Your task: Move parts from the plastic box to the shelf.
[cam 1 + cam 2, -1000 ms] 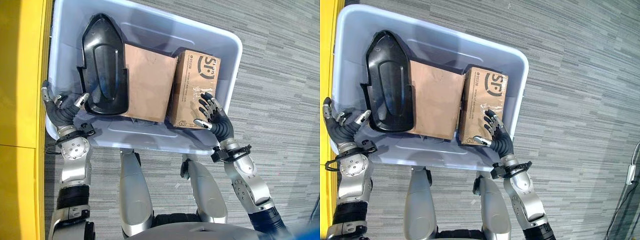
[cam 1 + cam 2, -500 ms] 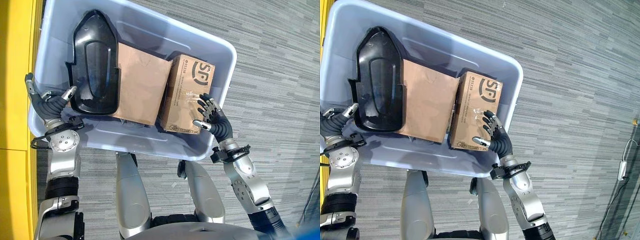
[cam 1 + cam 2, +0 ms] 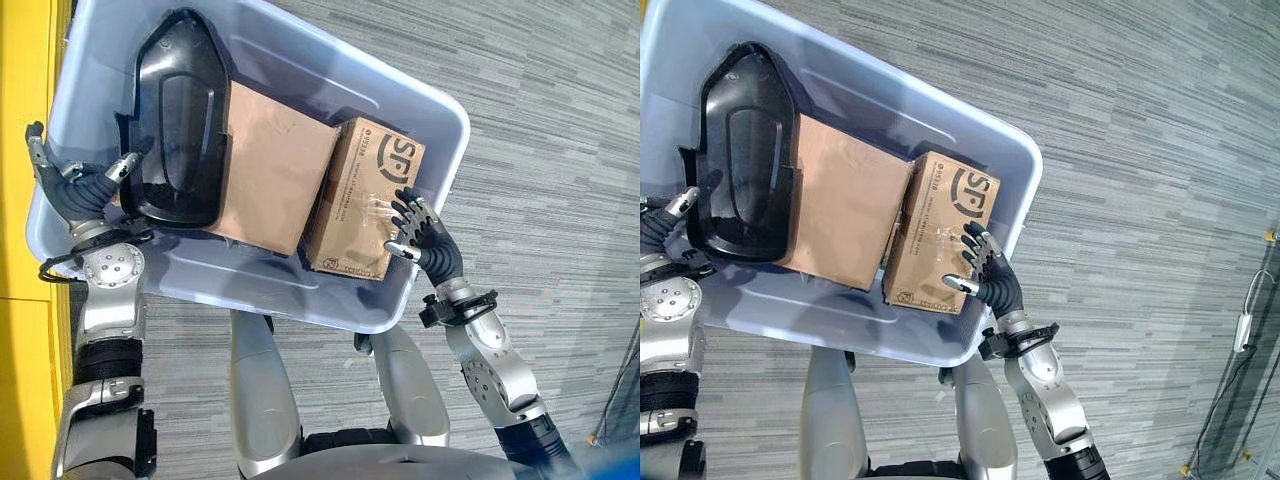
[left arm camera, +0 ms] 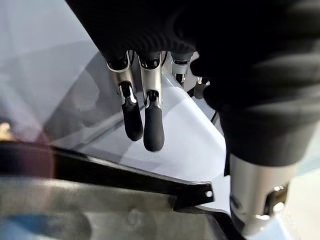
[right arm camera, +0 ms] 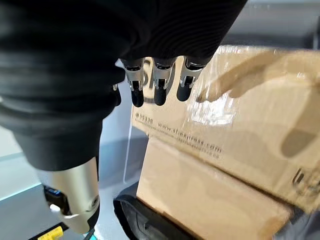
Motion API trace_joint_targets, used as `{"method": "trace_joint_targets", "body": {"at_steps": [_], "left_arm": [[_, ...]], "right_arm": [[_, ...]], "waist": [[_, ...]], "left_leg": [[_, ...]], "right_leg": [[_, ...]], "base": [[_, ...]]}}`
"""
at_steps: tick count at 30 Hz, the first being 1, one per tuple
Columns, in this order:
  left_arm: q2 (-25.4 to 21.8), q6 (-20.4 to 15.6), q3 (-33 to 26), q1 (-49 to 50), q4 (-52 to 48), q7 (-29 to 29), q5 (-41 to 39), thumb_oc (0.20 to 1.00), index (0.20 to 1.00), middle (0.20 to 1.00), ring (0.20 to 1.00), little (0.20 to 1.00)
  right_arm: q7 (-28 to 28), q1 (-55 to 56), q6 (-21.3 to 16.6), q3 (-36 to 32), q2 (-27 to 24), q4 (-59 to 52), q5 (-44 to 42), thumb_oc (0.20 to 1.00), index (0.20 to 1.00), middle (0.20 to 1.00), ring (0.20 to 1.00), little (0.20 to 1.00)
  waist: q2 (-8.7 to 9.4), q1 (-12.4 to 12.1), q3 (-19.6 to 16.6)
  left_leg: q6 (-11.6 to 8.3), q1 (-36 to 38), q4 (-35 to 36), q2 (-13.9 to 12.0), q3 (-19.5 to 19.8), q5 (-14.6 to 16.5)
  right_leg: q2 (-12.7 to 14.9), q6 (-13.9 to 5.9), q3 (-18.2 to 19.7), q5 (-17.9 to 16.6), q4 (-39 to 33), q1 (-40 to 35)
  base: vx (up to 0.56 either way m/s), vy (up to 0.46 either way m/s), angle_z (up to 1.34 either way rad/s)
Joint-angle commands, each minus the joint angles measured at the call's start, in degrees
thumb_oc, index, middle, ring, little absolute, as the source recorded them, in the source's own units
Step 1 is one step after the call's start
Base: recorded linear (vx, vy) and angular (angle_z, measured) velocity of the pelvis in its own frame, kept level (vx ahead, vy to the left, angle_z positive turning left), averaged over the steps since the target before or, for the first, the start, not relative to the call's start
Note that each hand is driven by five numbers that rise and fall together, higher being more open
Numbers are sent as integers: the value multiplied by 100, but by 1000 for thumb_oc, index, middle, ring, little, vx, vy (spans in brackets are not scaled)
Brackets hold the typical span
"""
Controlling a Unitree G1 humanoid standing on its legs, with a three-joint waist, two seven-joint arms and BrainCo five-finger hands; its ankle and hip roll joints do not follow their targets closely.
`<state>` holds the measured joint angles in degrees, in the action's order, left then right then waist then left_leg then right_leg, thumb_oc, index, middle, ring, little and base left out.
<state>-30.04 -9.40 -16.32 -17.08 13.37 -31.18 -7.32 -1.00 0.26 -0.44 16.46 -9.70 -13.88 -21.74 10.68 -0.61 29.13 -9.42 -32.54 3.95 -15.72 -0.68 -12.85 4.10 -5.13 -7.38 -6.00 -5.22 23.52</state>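
My left hand (image 3: 75, 190): at the plastic box's (image 3: 300, 70) left wall, fingers relaxed, gripping nothing. Inside the box, left to right: black moulded part (image 3: 175, 130), plain cardboard box (image 3: 265, 170), printed carton (image 3: 365, 195). My right hand (image 3: 425, 240): fingers spread loose, over the carton's right side.

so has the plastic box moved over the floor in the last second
yes: the plastic box has swung toward the robot's left, and its left corner now reaches further over the yellow floor strip.

Opaque plastic box (image 3: 440, 140), matt cardboard boxes (image 3: 365, 200), glossy black part (image 3: 175, 130).
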Motion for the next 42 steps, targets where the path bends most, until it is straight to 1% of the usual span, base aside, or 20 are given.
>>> {"method": "trace_joint_targets", "body": {"at_steps": [1, 7, 8, 10, 11, 12, 13, 14, 15, 18, 19, 21, 22, 23, 26, 31, 42], "left_arm": [[71, 182, -77, 242, 154, -6, 214, 1000, 1000, 1000, 1000, 1000], [496, 149, -260, 495, -696, -9, 380, 1000, 1000, 1000, 1000, 1000], [503, 162, -271, 465, -716, -6, 386, 1000, 1000, 1000, 1000, 1000], [743, 138, -249, 607, -1001, 96, 326, 1000, 1000, 1000, 1000, 1000], [810, 125, -235, 711, -1032, 128, 286, 1000, 1000, 1000, 1000, 1000], [809, 128, -242, 668, -1034, 130, 288, 1000, 1000, 1000, 1000, 1000], [952, 111, -218, 779, -1126, 183, 194, 1000, 1000, 1000, 1000, 1000], [958, 115, -219, 777, -1133, 184, 195, 1000, 1000, 1000, 1000, 1000], [1155, 120, -148, 902, -1313, 330, 81, 1000, 1000, 1000, 1000, 1000], [1208, 128, -127, 918, -1357, 377, 58, 1000, 1000, 1000, 1000, 1000], [1270, 145, -60, 1048, -1383, 459, 30, 1000, 1000, 1000, 1000, 1000], [1294, 156, -12, 1086, -1386, 513, -4, 1000, 1000, 1000, 1000, 1000], [1382, 172, 72, 1207, -1386, 631, -129, 1000, 1000, 1000, 1000, 1000], [1378, 174, 64, 1163, -1382, 632, -128, 1000, 1000, 1000, 1000, 1000], [1488, 210, 249, 1309, -1444, 832, -284, 1000, 1000, 1000, 1000, 1000], [1488, 290, 494, 1475, -1633, 1077, -243, 1000, 1000, 1000, 1000, 1000], [1397, 317, 382, 1357, -1798, 979, -10, 1000, 1000, 1000, 1000, 1000]], "right_arm": [[-21, 55, -235, -229, 20, -398, -127, 1000, 1000, 1000, 1000, 1000], [56, -27, -246, -284, -49, -414, -45, 1000, 1000, 1000, 1000, 1000], [57, -66, -244, -299, -50, -415, -45, 1000, 1000, 1000, 1000, 1000], [98, -83, -252, -317, -89, -435, 5, 1000, 1000, 1000, 1000, 1000], [101, -37, -254, -313, -97, -443, 21, 1000, 1000, 1000, 1000, 1000], [101, -81, -251, -332, -95, -442, 21, 1000, 1000, 1000, 1000, 1000], [109, -28, -252, -340, -123, -449, 43, 1000, 1000, 1000, 1000, 1000], [109, -32, -252, -343, -126, -448, 43, 1000, 1000, 1000, 1000, 1000], [123, -18, -252, -360, -151, -501, 66, 1000, 1000, 1000, 1000, 1000], [133, -50, -252, -391, -156, -512, 70, 1000, 1000, 1000, 1000, 1000], [147, -2, -259, -416, -177, -543, 89, 1000, 1000, 1000, 1000, 1000], [148, 5, -254, -427, -194, -544, 92, 1000, 1000, 1000, 1000, 1000], [151, 45, -252, -469, -222, -567, 97, 1000, 1000, 1000, 1000, 1000], [150, 2, -250, -485, -218, -562, 96, 1000, 1000, 1000, 1000, 1000], [152, 81, -237, -511, -232, -570, 99, 1000, 1000, 1000, 1000, 1000], [148, 135, -211, -609, -217, -595, 124, 1000, 1000, 1000, 1000, 1000], [142, 144, -182, -621, -181, -620, 136, 1000, 1000, 1000, 1000, 1000]], "waist": [[156, -7, 66], [13, -64, 66], [14, -54, 66], [-68, -79, 66], [-102, -101, 66], [-100, -92, 66], [-153, -110, 66], [-157, -107, 66], [-238, -130, 66], [-258, -120, 66], [-293, -126, 66], [-310, -128, 66], [-347, -123, 66], [-344, -111, 66], [-388, -115, 66], [-430, -103, 66], [-444, -91, 66]], "left_leg": [[30, 939, 105, -64, -305, 916], [48, 989, 105, -23, -302, 946], [57, 921, 105, -11, -290, 903], [70, 965, 105, 3, -300, 909], [67, 1059, 105, -1, -314, 958], [77, 984, 105, 11, -301, 913], [75, 1086, 105, 11, -317, 961], [76, 1079, 105, 12, -314, 957], [87, 1135, 105, 25, -316, 951], [102, 1080, 105, 44, -297, 905], [105, 1161, 105, 40, -301, 943], [111, 1173, 105, 36, -302, 939], [123, 1206, 105, 44, -308, 930], [131, 1138, 105, 56, -292, 892], [137, 1224, 105, 51, -306, 915], [168, 1274, 105, 50, -290, 913], [171, 1364, 105, 67, -295, 941]], "right_leg": [[620, 245, 35, -190, 22, -365], [616, 230, 39, -138, 34, -426], [626, 232, 41, -171, 40, -359], [622, 219, 42, -162, 54, -397], [609, 216, 45, -123, 50, -492], [619, 217, 46, -155, 59, -418], [611, 215, 55, -120, 57, -509], [612, 214, 53, -121, 61, -502], [619, 214, 55, -114, 58, -558], [627, 214, 58, -143, 73, -506], [626, 211, 65, -121, 60, -594], [626, 207, 67, -130, 60, -607], [624, 203, 81, -145, 67, -629], [634, 203, 78, -167, 81, -563], [627, 201, 76, -168, 79, -650], [614, 204, 75, -199, 91, -679], [625, 214, 62, -205, 75, -763]], "base": [[0, 0, 0], [0, 0, 0], [0, 0, 0], [0, 0, 0], [0, 0, 0], [0, 0, 0], [0, 0, 0], [0, 0, 0], [0, 0, 0], [0, 0, 0], [0, 0, 0], [0, 0, 0], [0, 0, 0], [0, 0, 0], [-4, -5, 1], [-2, -4, 1], [0, 0, 0]]}}
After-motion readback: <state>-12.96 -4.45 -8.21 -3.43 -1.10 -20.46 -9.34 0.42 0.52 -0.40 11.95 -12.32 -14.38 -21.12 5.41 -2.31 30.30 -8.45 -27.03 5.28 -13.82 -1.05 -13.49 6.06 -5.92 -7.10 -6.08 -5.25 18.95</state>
